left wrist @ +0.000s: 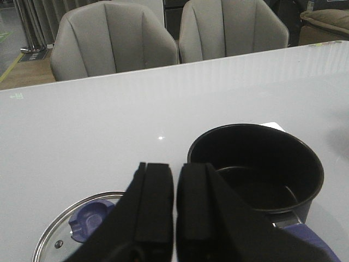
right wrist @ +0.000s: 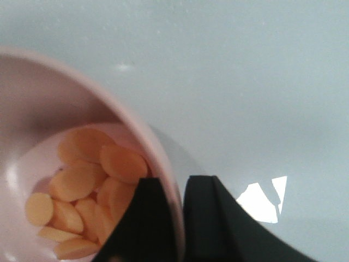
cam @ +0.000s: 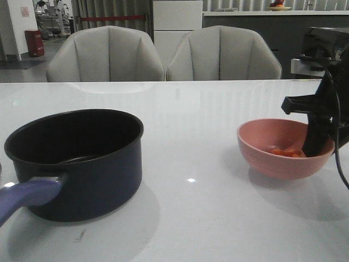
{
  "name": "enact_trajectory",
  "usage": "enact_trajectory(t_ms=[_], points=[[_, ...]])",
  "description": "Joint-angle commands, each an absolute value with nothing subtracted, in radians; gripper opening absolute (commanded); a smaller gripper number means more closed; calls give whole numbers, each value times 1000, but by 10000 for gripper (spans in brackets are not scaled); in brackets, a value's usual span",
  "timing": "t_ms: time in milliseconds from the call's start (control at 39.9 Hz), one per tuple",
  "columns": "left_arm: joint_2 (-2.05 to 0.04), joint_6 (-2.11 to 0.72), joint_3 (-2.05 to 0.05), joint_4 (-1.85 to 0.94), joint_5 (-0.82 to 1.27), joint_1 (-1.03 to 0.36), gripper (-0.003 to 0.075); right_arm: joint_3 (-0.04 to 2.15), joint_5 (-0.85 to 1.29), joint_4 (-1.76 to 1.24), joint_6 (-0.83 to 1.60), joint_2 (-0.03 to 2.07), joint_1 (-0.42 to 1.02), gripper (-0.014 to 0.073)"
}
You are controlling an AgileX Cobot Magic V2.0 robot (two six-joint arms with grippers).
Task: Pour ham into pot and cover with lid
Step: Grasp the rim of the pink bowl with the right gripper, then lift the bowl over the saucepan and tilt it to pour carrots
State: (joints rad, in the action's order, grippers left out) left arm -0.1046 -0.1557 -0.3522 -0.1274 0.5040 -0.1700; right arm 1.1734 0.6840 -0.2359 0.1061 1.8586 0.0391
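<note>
Nearest me, at about eight o'clock on the white table (cam: 191,218), stands the pot (cam: 82,158), its purple-blue handle (cam: 27,196) pointing toward me. My left gripper (left wrist: 174,207) hovers to the left of the pot with jaws almost together, holding nothing; the lid (left wrist: 76,229) lies flat just beside the pot. At three o'clock, my right gripper (right wrist: 180,218) is clamped on the pink bowl (cam: 283,150), one finger inside the rim, one outside. The ham (right wrist: 87,191) lies in the bowl's bottom. Two grey chairs (cam: 106,54) stand at twelve o'clock, beyond the table.
</note>
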Motion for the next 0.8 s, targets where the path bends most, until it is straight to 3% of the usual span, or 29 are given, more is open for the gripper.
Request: enact_trajectory(t_ms=[0,451,627,777], points=[[-115,-145,-379,-135,435,-177,124,1213,670,-235,129,1813,36,136],[-115,-145,-379,-135,435,-177,124,1259,676,-246,219,1691,95,137],[-115,-145,-379,-135,435,-177,124,1198,532,-247,219,1563,236,137],[-115,-145,-379,-135,435,-177,124,1077,287,-247,219,1476,384,137]])
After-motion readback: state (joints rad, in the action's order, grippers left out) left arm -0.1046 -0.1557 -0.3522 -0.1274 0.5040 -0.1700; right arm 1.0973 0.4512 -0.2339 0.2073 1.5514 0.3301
